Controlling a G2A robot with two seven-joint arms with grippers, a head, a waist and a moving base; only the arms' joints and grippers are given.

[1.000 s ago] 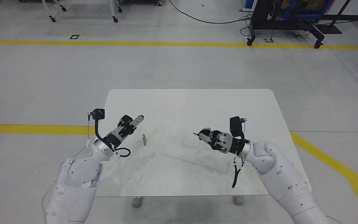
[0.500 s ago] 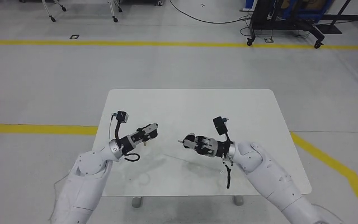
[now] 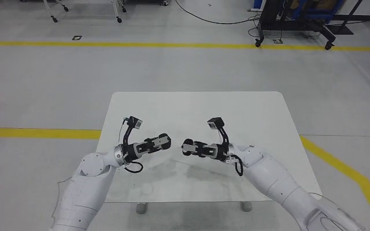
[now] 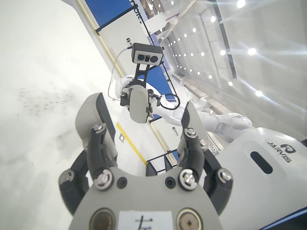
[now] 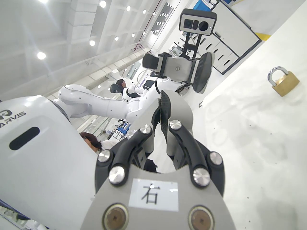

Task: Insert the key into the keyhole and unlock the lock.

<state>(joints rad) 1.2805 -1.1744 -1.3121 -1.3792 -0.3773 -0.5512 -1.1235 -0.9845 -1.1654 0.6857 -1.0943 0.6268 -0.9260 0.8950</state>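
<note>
The brass padlock (image 5: pixel 285 82) with a silver steel shackle stood upright on the white desk (image 3: pixel 231 110), near the left gripper (image 5: pixel 177 68) but apart from it. Its keyhole could not be made out, and the shackle looked seated in the body, though that was hard to judge.

The left gripper (image 3: pixel 165 140) hung over the near middle of the desk with its jaws spread wide and nothing between the 2 ribbed black pads (image 4: pixel 103 111). The right gripper (image 3: pixel 186 146) faced it, tip to tip and just beside it without touching. The right gripper's (image 5: pixel 162 99) jaws were pressed together. Whether a key sat pinched between them could not be told, since the closed pads hid anything held there.

The desk top carried faint grey smudges (image 4: pixel 43 99). Around it lay a pale grey floor (image 3: pixel 173 69) crossed by yellow lines (image 3: pixel 144 44). The wrist views took in a high white ceiling with round lamps (image 4: pixel 241 3) and blue wall panels (image 4: pixel 105 3).
</note>
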